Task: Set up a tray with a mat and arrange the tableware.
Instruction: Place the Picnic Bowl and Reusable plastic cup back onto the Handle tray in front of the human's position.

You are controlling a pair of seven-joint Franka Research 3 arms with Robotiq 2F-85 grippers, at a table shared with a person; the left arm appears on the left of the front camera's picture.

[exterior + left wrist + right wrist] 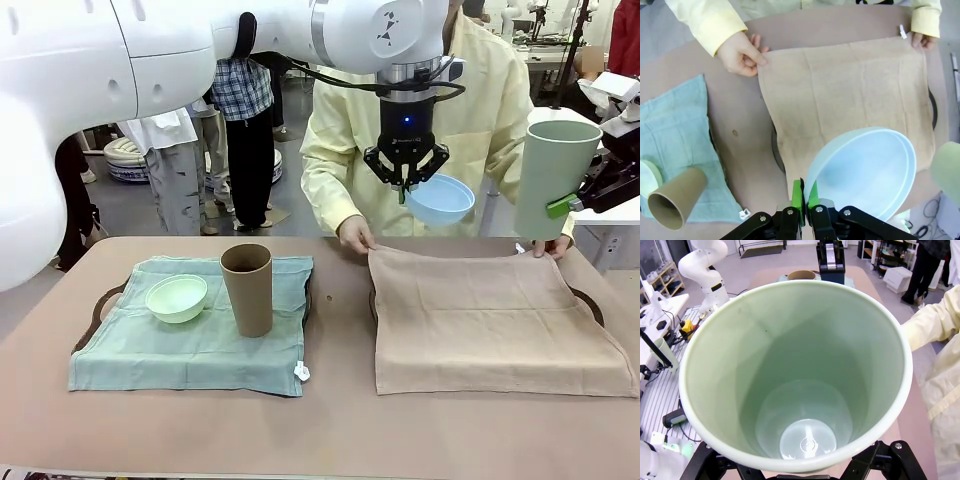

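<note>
Done: green bowl (176,297), brown cup (247,289) on left mat (190,345).
Left: left gripper (405,187) pinches blue bowl (440,199); right gripper (563,207) clamps green cup (553,178); both above right mat (490,320).

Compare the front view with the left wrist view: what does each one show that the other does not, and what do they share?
Front view alone: the mint green bowl seen whole on the green mat, and the right gripper holding the pale green cup in the air.

Left wrist view alone: the left gripper's green pads pinching the rim of the light blue bowl, and the open mouth of the brown cup.

Both: the person's hands holding the far edge of the beige mat.
</note>
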